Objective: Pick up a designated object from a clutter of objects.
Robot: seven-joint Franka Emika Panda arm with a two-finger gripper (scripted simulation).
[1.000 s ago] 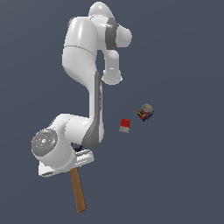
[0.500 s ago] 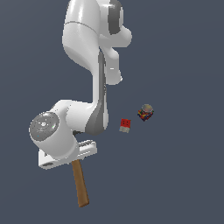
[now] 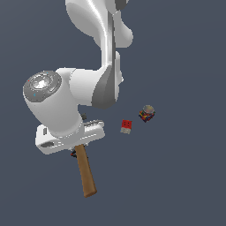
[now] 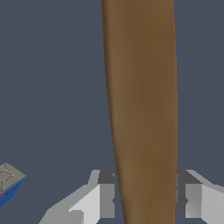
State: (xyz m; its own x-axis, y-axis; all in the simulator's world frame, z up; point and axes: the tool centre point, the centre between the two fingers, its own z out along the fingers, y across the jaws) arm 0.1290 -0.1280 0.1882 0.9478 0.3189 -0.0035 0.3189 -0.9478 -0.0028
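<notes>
The hammer's brown wooden handle (image 3: 86, 173) sticks out from under the white hand in the exterior view; its dark head is hidden by the hand. In the wrist view the handle (image 4: 142, 100) runs between my two fingers. My gripper (image 4: 146, 194) is shut on the handle, with one finger (image 4: 106, 192) pressed against each side. In the exterior view the gripper (image 3: 78, 150) is mostly covered by the hand. The red-and-white cube (image 3: 126, 126) and the multicoloured block with a grey top (image 3: 147, 114) lie to the exterior view's right. The block's corner (image 4: 8, 183) shows in the wrist view. I cannot make out the black clamp.
The arm's large white links (image 3: 95, 66) rise over the hand and hide the ground behind it. The ground (image 3: 185, 176) is a plain dark grey-blue surface.
The hand has grown larger in the exterior view and shifted up. The hammer handle has moved with it. The cube and block have stayed put.
</notes>
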